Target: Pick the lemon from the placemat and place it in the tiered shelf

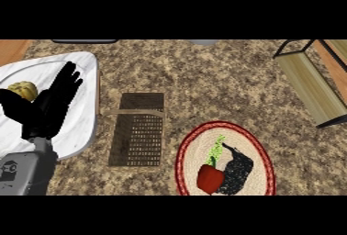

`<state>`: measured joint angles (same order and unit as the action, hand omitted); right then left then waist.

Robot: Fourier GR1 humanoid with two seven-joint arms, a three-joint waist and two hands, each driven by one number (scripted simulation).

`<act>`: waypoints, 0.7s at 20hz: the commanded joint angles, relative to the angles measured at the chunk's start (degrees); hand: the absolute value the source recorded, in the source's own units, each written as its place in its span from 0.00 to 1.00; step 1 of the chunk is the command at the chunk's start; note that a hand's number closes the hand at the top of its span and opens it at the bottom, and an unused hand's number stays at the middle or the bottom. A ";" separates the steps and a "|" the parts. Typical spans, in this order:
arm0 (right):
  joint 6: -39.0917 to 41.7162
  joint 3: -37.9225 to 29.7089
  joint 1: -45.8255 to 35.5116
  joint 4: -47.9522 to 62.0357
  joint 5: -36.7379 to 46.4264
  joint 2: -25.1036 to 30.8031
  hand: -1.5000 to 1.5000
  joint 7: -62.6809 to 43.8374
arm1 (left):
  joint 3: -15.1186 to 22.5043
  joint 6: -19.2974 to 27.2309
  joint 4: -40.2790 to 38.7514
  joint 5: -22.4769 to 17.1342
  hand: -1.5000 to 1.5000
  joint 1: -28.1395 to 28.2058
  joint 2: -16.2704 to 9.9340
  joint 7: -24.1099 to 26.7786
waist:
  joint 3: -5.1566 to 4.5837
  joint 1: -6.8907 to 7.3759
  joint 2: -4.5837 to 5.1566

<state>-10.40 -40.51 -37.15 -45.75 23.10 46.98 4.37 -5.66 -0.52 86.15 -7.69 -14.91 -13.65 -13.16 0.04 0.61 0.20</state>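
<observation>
A round woven placemat with a red rim lies at the lower right. On it sits a red rounded thing with a green stalk. My right hand is not in view; a flat black pattern is on the mat at that thing's right side. A lumpy yellow fruit rests on a white board at the left, partly behind my left hand, which stays open with fingers up. The tiered shelf, wooden boards in a black frame, stands at the upper right.
A brown woven basket with a handle lies on the granite counter between the board and the mat. Bare counter stretches from the mat up to the shelf. Dark objects show at the far edge.
</observation>
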 commanded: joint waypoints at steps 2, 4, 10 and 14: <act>14.73 -1.29 -2.09 4.72 -5.48 8.23 0.00 -2.97 | 2.39 3.94 0.64 3.36 0.50 -0.86 2.86 -1.04 | -0.01 -0.55 -0.19; 21.12 -4.07 1.27 5.46 -9.05 9.94 0.00 -5.08 | -0.50 0.65 0.09 0.42 0.50 2.76 0.83 1.49 | -0.06 -1.12 -0.44; 27.16 -11.01 10.19 10.41 -14.09 17.58 0.00 2.12 | -0.47 1.25 2.64 0.66 0.50 0.15 -0.09 -3.90 | 0.03 -1.33 -0.30; 34.00 -14.12 13.22 15.77 -17.68 21.69 0.00 6.45 | -0.59 -0.12 -0.53 0.85 0.50 1.58 0.89 1.42 | 0.02 -1.07 -0.13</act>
<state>18.28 -51.52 -27.04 -33.97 8.66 64.96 7.32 -5.81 0.23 87.94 -6.86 -13.16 -12.86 -13.87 0.06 -0.49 -0.04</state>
